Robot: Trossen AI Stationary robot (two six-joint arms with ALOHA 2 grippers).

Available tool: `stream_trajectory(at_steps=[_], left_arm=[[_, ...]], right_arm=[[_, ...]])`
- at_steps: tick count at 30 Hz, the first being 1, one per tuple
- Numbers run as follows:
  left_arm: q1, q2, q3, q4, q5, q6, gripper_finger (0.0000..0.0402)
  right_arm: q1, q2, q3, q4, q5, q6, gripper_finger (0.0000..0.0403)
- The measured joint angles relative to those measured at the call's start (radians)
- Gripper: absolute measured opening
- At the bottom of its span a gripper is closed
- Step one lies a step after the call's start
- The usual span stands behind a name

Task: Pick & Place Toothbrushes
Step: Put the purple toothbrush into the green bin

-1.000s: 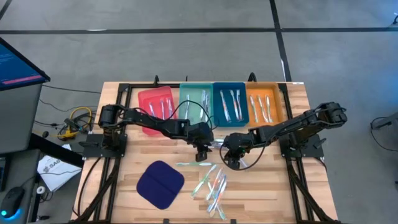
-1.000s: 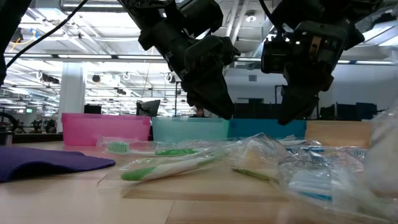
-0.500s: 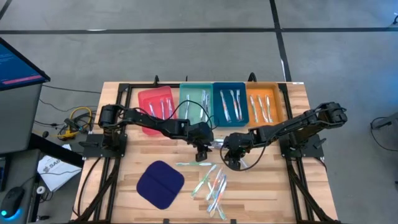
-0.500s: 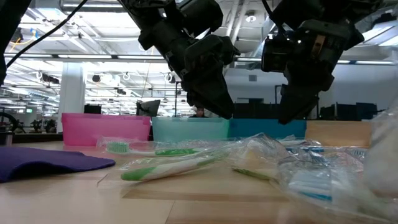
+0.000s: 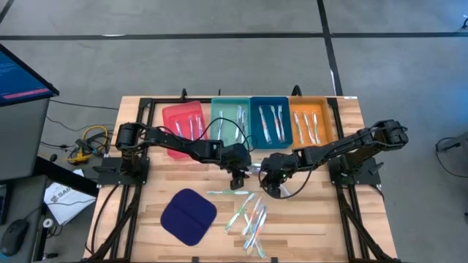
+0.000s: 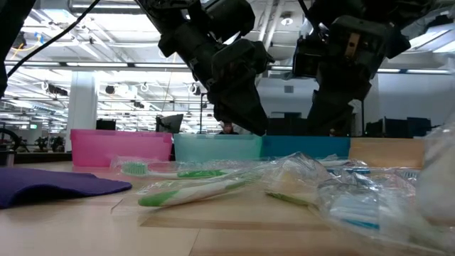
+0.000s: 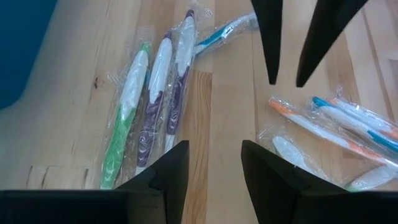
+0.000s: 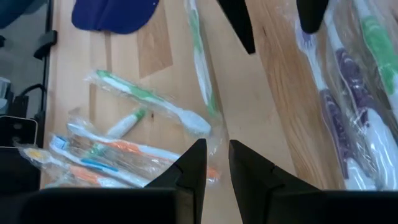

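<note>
Several wrapped toothbrushes (image 5: 248, 215) still lie loose on the near worktop (image 5: 314, 226), the left hand (image 5: 237, 180) and right hand (image 5: 272, 190) hover above them, narrowly parted and empty, while the far trays (image 5: 248, 120) already hold some.

wooden table (image 5: 146, 219) | dark blue cloth pad (image 5: 189, 216) on table's near-left part | red tray (image 5: 170, 119), teal tray (image 5: 224, 117), blue tray (image 5: 258, 109), orange tray (image 5: 296, 109) in a row along far edge | monitor (image 5: 22, 80), yellow cable coil (image 5: 91, 139) on floor at left
</note>
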Motion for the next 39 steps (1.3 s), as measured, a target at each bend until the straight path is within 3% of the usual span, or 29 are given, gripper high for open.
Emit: stream_trajectory(at_steps=[14, 26, 39], left_arm=[[0.000, -0.002, 0.000, 0.050, 0.000, 0.000, 0.0140], [0.000, -0.002, 0.000, 0.066, 0.000, -0.054, 0.0140], [0.000, -0.002, 0.000, 0.095, 0.000, -0.048, 0.0140]], right_arm=[[-0.001, 0.000, 0.000, 0.085, -0.033, 0.072, 0.0064], [0.002, 0.000, 0.000, 0.169, -0.154, 0.110, 0.0064], [-0.005, 0.000, 0.000, 0.292, -0.157, 0.167, 0.0064]])
